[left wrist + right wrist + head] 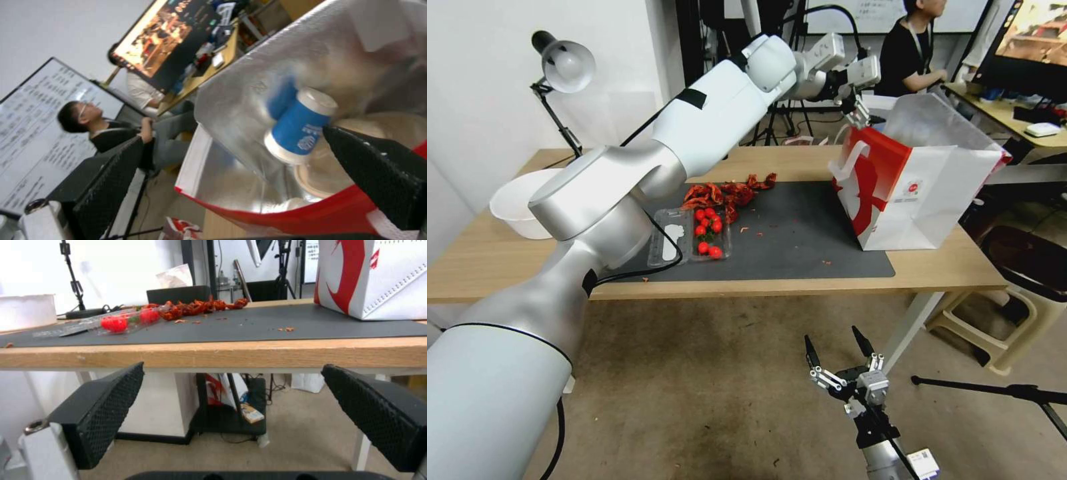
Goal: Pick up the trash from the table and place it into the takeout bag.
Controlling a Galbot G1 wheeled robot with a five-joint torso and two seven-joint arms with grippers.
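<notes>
The light-wood table (934, 270) was seen to carry a dark grey mat (800, 247) along its middle. At the right end of the mat the takeout bag (924, 193) was stood upright and open, its red side panel turned toward the table's centre and its silver lining exposed. The left arm was extended up and across the table from the near left corner, bent at the elbow, so that the left gripper (860, 115) was held over the far rim of the bag's mouth. Its jaws were spread wide with nothing between them. In the left wrist view a blue-white paper cup (300, 128) was shown tilted inside the bag, above a beige paper bowl (378, 150) lying in the bottom. The right gripper (839, 348) was held low in front of the table's near edge, pointing level, jaws wide apart and empty. A clear clamshell of cherry tomatoes (707, 232) and red crayfish shells were left on the mat's left part.
</notes>
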